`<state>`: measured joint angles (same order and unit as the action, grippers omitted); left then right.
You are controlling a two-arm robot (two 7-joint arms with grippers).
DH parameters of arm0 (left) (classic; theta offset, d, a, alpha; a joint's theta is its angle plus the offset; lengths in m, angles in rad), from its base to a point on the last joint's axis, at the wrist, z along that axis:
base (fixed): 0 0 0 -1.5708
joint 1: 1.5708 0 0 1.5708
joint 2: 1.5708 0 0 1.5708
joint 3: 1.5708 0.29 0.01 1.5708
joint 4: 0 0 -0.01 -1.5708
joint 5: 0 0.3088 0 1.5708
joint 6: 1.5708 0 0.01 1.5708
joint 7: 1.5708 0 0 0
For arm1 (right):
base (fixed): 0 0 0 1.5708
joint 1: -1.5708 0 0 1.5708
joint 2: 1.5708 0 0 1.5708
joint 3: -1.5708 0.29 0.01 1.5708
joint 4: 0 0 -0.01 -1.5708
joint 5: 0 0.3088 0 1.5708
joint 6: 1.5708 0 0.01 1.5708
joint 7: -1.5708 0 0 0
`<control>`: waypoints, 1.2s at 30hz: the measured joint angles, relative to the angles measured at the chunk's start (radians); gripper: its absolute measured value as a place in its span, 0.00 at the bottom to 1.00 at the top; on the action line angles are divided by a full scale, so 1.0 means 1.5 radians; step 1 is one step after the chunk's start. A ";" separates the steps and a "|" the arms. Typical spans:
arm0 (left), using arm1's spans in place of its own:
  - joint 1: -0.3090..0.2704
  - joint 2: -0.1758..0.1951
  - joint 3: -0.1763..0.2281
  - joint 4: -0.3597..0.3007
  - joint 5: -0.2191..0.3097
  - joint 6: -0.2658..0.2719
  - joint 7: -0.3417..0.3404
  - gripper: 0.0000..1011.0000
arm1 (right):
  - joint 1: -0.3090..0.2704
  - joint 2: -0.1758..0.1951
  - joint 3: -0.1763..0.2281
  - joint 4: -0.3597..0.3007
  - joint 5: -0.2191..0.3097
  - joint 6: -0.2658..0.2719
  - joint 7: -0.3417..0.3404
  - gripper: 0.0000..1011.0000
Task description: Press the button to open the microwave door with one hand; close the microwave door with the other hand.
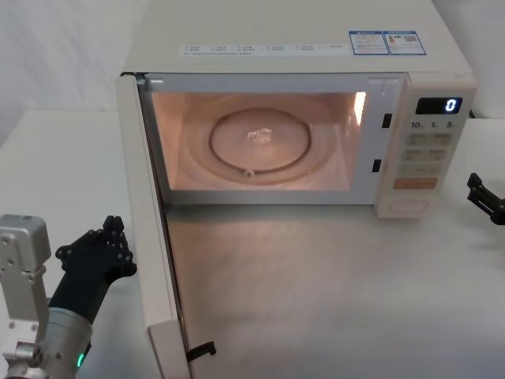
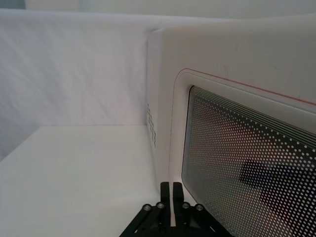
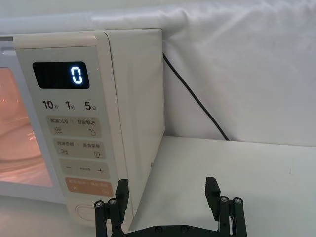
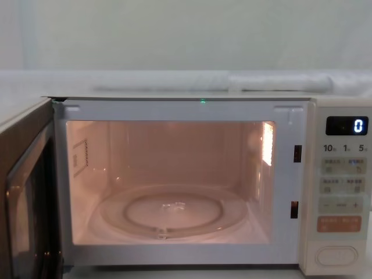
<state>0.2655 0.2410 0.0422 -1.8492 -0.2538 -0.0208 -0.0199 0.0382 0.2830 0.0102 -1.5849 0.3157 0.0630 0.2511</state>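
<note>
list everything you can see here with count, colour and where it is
microwave: one, cream, at the back of the table, its lamp lit
microwave door: one, cream with a dark window, swung wide open on the robot's left
glass turntable: one, clear, on the cavity floor
control panel: one, cream, right of the cavity, display reading 0
button: one, cream oval, bottom of the panel
orange key: one, just above the button
cable: one, black, behind the microwave on its right
table: one, white, under everything
left gripper: one, black, fingers shut, just outside the open door
right gripper: one, black, fingers open, near the panel's lower right corner
</note>
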 joint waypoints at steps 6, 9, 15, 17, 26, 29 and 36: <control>0.000 0.000 0.000 0.000 0.000 0.000 0.000 0.00 | 0.000 0.000 0.000 0.000 0.000 0.000 0.000 0.99; 0.000 0.000 0.000 0.000 0.000 0.000 0.000 0.00 | 0.000 0.000 0.000 0.000 0.000 0.000 0.000 0.99; 0.000 0.000 0.000 0.000 0.000 0.000 0.000 0.00 | 0.000 0.000 0.000 0.000 0.000 0.000 0.000 0.99; 0.000 0.000 0.000 0.000 0.000 0.000 0.000 0.00 | 0.000 0.000 0.000 0.000 0.000 0.000 0.000 0.99; 0.000 0.000 -0.001 0.000 0.000 0.000 -0.001 0.00 | 0.000 0.000 0.000 0.000 0.000 0.000 0.000 0.99; 0.003 0.001 -0.008 -0.004 -0.001 0.000 -0.012 0.00 | 0.000 0.000 0.000 0.000 0.000 0.000 0.000 0.99; 0.027 0.010 -0.048 -0.029 -0.019 -0.003 -0.052 0.00 | 0.000 0.000 0.000 0.000 0.000 0.000 0.000 0.99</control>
<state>0.3059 0.2559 -0.0299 -1.8932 -0.2829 -0.0257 -0.0985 0.0381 0.2830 0.0102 -1.5849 0.3157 0.0630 0.2511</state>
